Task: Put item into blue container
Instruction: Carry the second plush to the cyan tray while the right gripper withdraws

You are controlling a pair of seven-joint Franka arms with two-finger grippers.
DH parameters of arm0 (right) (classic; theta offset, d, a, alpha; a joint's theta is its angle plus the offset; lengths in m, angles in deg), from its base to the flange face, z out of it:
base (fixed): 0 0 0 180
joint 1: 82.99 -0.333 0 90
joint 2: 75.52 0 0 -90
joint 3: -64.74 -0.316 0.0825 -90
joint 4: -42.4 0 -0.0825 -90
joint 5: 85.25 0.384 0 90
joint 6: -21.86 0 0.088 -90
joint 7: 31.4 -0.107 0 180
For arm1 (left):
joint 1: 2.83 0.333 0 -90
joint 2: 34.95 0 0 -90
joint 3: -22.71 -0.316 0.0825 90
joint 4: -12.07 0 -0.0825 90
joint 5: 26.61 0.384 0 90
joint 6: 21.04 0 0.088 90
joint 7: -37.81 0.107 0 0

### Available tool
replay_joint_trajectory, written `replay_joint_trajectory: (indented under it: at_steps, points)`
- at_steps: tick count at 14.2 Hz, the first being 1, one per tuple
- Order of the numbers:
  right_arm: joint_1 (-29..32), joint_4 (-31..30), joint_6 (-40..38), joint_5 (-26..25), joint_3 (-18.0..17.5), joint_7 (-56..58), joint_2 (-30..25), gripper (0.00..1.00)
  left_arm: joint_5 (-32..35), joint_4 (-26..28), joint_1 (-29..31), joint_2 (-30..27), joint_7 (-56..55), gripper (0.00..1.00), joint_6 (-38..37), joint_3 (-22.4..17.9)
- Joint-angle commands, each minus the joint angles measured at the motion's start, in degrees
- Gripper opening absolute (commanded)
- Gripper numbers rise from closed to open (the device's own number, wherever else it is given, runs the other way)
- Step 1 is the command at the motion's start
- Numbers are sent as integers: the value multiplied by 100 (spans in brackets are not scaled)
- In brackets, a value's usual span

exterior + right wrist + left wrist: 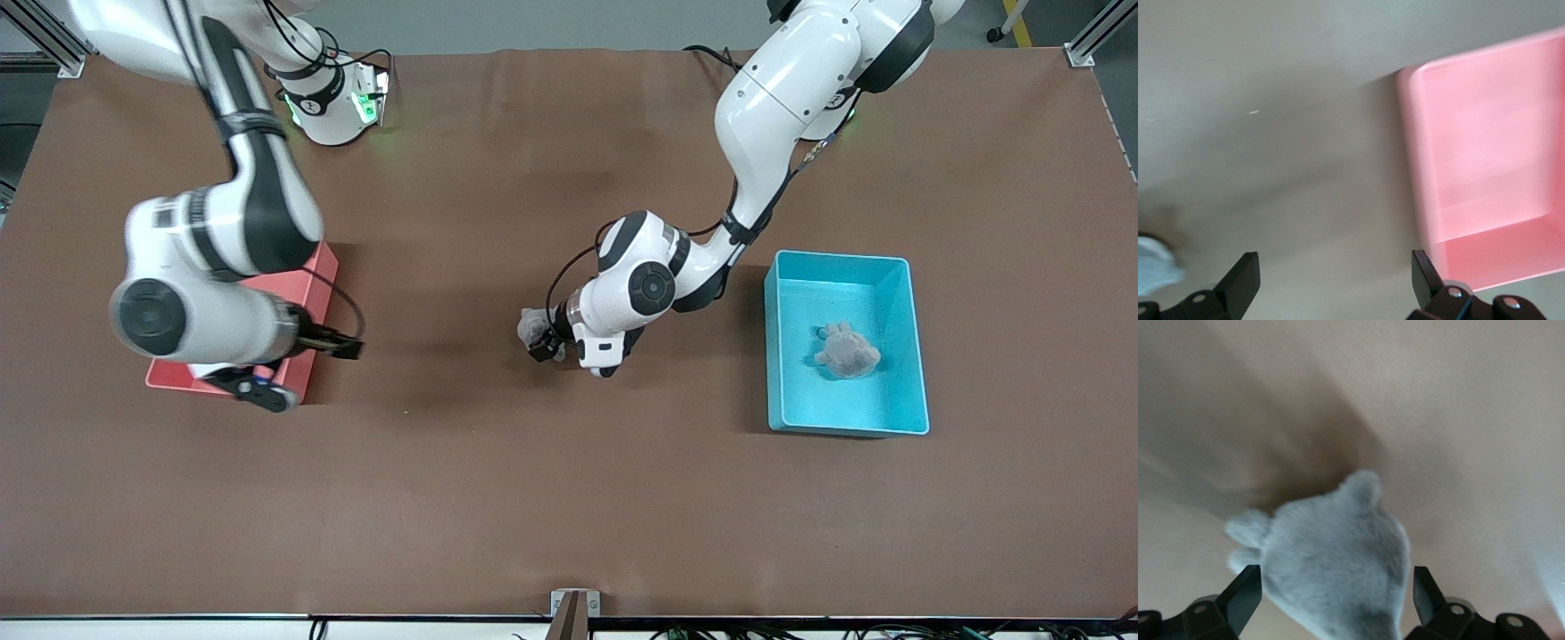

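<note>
At the right arm's end of the brown tabletop (498, 498), the right gripper (1335, 283) hangs over the pink bin's (307, 289) edge, jaws spread wide and empty. Near the tabletop's middle, the left gripper (1337, 597) is low over a grey plush toy (1328, 563), jaws wide open on either side of it without clamping it. Toward the left arm's end sits the blue container (898, 267), flat on the tabletop, with a second grey plush toy (846, 351) lying inside it.
</note>
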Motion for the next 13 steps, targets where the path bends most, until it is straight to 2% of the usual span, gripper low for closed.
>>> replay_joint_trajectory:
  at_steps: [1, 2, 3, 5, 7, 8, 9, 11, 13]
  points:
    - [638, -191, -141, -340, -131, 1235, -367, 100, -76, -125, -187, 166, -98, 100, 365, -58]
    - [848, -182, -185, -472, -139, 1465, -437, 100, -41, -117, -205, 175, -80, 100, 375, -67]
    - [1033, -165, -238, -526, -139, 1702, -507, 100, -41, -108, -274, 176, -2, 94, 375, -93]
    - [1315, -165, -300, -526, -139, 1915, -622, 100, 55, -108, -249, 175, 25, 63, 375, -128]
    - [1465, -147, -291, -526, -131, 2055, -675, 100, 317, -108, -266, 176, 25, 17, 375, -198]
    - [1588, -130, -291, -526, -139, 2117, -753, 100, 398, -99, -240, 176, 8, 4, 366, -216]
    - [1684, -77, -300, -526, -139, 2239, -772, 100, 416, -99, -223, 149, -1, 0, 340, -225]
    - [1721, 124, -474, -535, -139, 2337, -780, 100, 451, -90, -222, 9, -1, 0, 209, -435]
    - [1721, 248, -590, -544, -139, 2337, -763, 100, 687, -29, -118, -420, 8, 0, -334, -611]
